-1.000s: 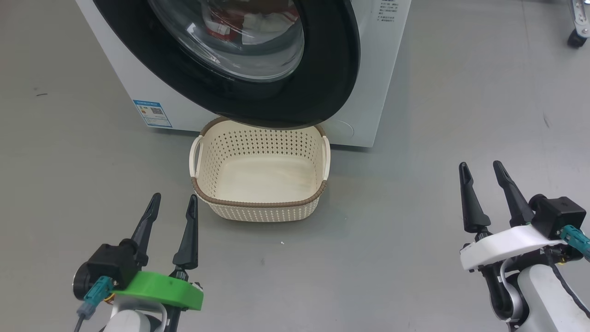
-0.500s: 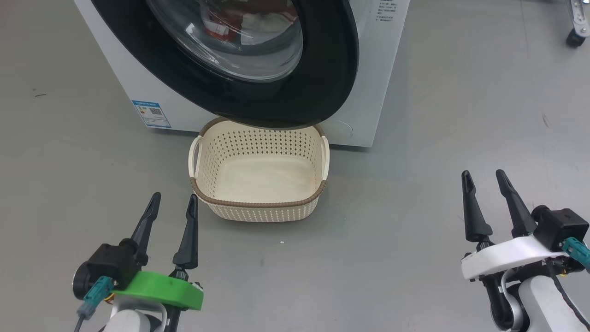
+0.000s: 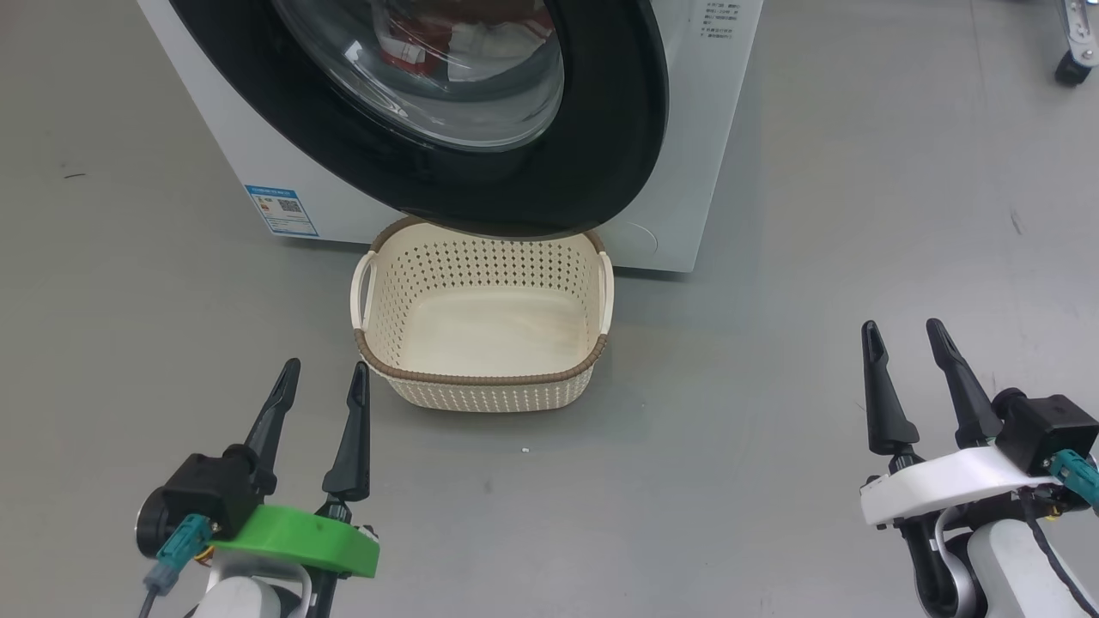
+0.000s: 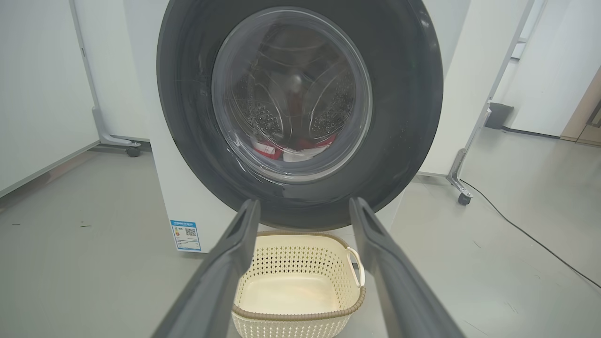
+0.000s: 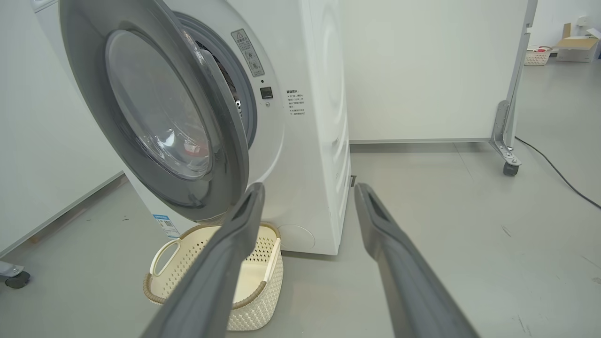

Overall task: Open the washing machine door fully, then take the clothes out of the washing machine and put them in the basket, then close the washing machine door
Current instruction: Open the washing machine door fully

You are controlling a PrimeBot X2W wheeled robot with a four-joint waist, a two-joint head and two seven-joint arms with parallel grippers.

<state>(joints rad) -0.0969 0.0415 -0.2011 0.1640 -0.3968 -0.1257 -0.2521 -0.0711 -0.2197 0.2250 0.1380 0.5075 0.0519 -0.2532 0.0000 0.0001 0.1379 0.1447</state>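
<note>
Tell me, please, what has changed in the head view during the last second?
The right gripper, open and empty, has drawn back a little, lower and slightly rightward in the head view. Nothing was grasped or released. The left gripper, also open, the cream perforated plastic basket and the partly open round black-rimmed glass door of the white washing machine stayed as they were.

The door is cut off by the top edge in the head view, and it hides the far rim of the basket. The clothes show only partly through the glass. The label has print too small to read.
</note>
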